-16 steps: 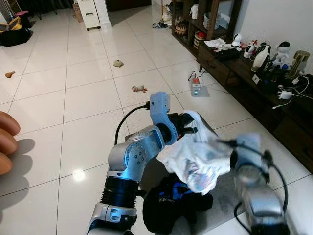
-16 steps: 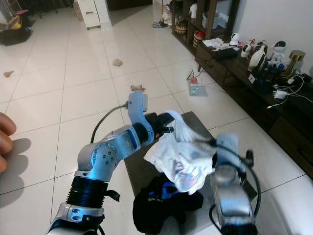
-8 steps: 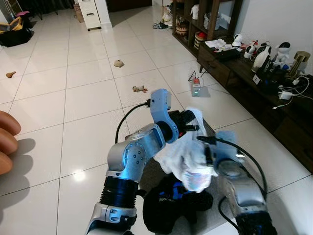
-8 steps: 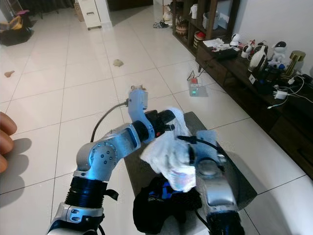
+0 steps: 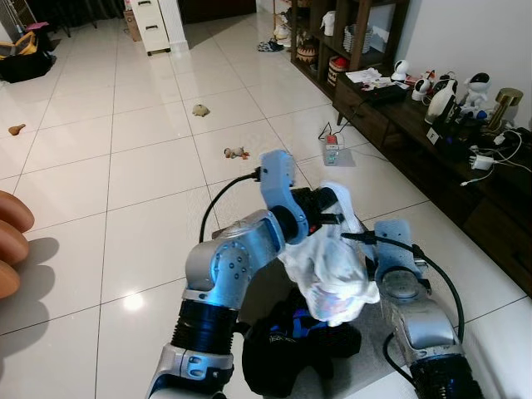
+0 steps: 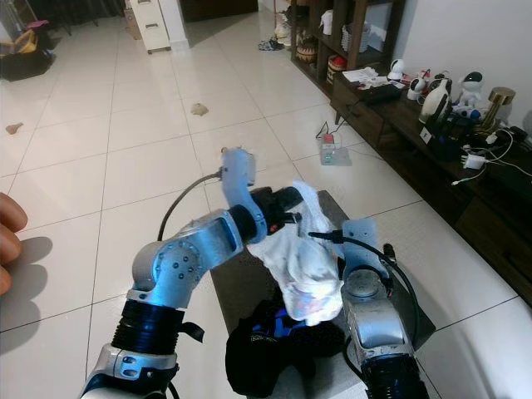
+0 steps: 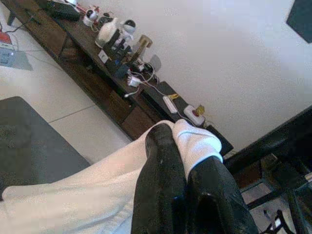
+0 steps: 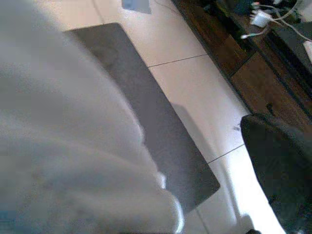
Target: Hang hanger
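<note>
A crumpled white cloth (image 5: 332,270) hangs from my left gripper (image 5: 330,213), which is shut on its top edge above a dark grey pad (image 6: 237,283). In the left wrist view the black fingers (image 7: 163,185) pinch a white fold (image 7: 195,144). My right gripper (image 5: 359,243) sits just right of the cloth and close against it. The right wrist view has the cloth (image 8: 73,146) on one side and one black finger (image 8: 278,161) far to the other, so the jaws stand open. I see no hanger.
A black and blue garment (image 5: 295,345) lies heaped on the pad below the cloth. A dark sideboard (image 5: 432,141) with gadgets and cables runs along the right wall. A power strip (image 5: 334,150) and small toys (image 5: 237,152) lie on the tiles. A rounded orange-brown piece of furniture shows at the left edge.
My right arm swung left to the cloth and then settled beside it. The cloth, earlier stretched toward the right arm, now hangs in a narrower bunch under the left gripper.
</note>
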Robot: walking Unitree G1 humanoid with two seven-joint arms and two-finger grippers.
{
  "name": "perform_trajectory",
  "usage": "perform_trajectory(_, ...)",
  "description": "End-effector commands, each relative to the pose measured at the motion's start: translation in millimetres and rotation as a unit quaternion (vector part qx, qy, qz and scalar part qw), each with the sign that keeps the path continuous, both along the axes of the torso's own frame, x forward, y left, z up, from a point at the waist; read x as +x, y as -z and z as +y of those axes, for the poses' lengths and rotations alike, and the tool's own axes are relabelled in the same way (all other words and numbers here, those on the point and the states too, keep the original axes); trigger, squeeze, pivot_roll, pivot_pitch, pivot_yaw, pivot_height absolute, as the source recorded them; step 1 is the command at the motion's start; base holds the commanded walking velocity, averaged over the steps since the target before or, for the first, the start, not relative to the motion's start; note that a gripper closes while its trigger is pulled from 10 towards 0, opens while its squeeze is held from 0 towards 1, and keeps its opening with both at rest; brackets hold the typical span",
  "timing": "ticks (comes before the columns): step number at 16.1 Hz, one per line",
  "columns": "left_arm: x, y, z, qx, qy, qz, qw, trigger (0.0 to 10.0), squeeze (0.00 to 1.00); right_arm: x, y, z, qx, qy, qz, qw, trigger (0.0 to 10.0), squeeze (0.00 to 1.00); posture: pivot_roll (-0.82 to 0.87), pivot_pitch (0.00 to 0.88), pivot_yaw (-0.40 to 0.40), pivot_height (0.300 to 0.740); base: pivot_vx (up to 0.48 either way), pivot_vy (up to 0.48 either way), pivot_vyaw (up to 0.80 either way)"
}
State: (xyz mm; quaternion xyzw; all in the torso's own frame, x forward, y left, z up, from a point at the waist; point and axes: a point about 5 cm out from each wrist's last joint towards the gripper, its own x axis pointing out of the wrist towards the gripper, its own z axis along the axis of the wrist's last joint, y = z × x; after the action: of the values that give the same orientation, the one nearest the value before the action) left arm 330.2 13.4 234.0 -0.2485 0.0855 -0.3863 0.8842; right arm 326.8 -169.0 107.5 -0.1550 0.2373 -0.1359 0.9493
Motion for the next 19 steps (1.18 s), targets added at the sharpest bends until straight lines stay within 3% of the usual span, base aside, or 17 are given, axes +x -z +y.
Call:
perform_trajectory(1,-3.8,-2,-6.2,-0.007,0.005,-0.007,1.000,0.0,0.00,-2.7,1,3.8,-0.011,-0.020,0.011,1.000,10.0,0.00,-0.08,0.098,0.023,0.740,0.000,0.000,0.00)
perform_trajectory(4,-3.2,2,-5.6,0.004,-0.001,-0.003,1.000,0.0,0.00,-7.9,-1,4.2,-0.009,-0.029,0.012,0.999,10.0,0.00,-0.08,0.099,0.022,0.740,0.000,0.000,0.00)
perform_trajectory(8,0.6,7,-1.0,0.017,-0.017,0.002,1.000,0.0,0.00,-28.0,2,-3.1,0.015,-0.037,0.037,0.999,10.0,0.00,-0.09,0.099,0.023,0.740,0.000,0.000,0.00)
perform_trajectory(12,1.2,7,-0.6,0.018,-0.020,0.002,1.000,0.0,0.00,-34.7,8,-5.5,0.024,-0.039,0.054,0.997,10.0,0.00,-0.09,0.095,0.026,0.740,0.000,0.000,0.00)
perform_trajectory(13,1.2,8,-0.7,0.018,-0.019,0.001,1.000,0.0,0.00,-34.9,8,-4.7,0.024,-0.040,0.055,0.997,9.1,0.00,-0.09,0.093,0.027,0.740,0.000,0.000,0.00)
perform_trajectory(14,1.0,8,-0.7,0.019,-0.020,0.001,1.000,0.0,0.00,-34.2,7,-0.9,0.030,-0.047,0.051,0.997,0.0,0.00,-0.09,0.089,0.027,0.740,0.000,0.000,0.00)
perform_trajectory(19,0.3,9,-0.5,0.022,-0.020,0.001,1.000,0.0,0.00,-32.4,-1,-5.8,0.025,-0.041,0.030,0.998,0.0,0.00,-0.09,0.079,0.026,0.740,0.000,0.000,0.00)
